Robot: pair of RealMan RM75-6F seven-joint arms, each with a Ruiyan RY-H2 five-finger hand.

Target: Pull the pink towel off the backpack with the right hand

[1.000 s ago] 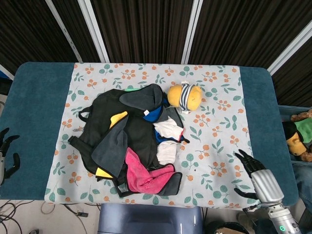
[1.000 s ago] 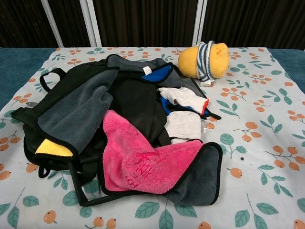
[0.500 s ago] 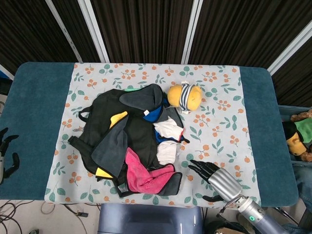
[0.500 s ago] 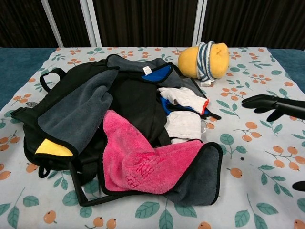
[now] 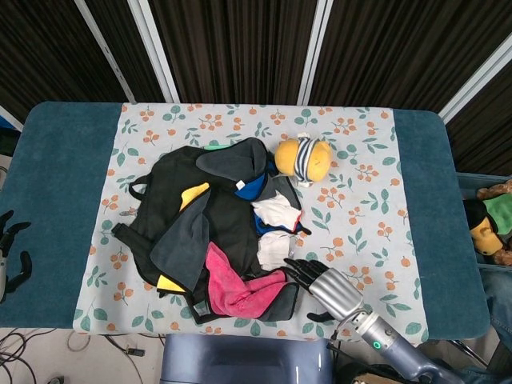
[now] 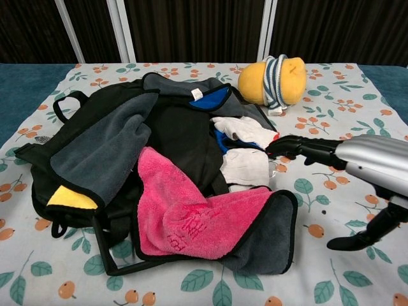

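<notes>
The pink towel [image 5: 234,286] [image 6: 191,216] lies crumpled over the front of the black backpack [image 5: 184,220] [image 6: 121,140], partly folded to show its grey underside [image 6: 268,239]. My right hand [image 5: 324,286] [image 6: 347,166] hovers just right of the towel with its fingers spread, holding nothing; the fingertips [image 6: 275,148] reach over the white cloth [image 6: 247,167] beside the towel. At the table's left edge my left hand [image 5: 10,252] stays open and empty.
A yellow plush toy with a striped band [image 5: 302,158] [image 6: 273,80] sits behind the backpack. White, blue and grey cloths [image 5: 274,212] spill from the bag. The floral tablecloth [image 5: 360,184] covers the table; a box of plush toys [image 5: 492,224] stands off the right edge.
My right hand has swept leftward from the table's right front corner to just beside the pink towel. The towel and backpack have not moved.
</notes>
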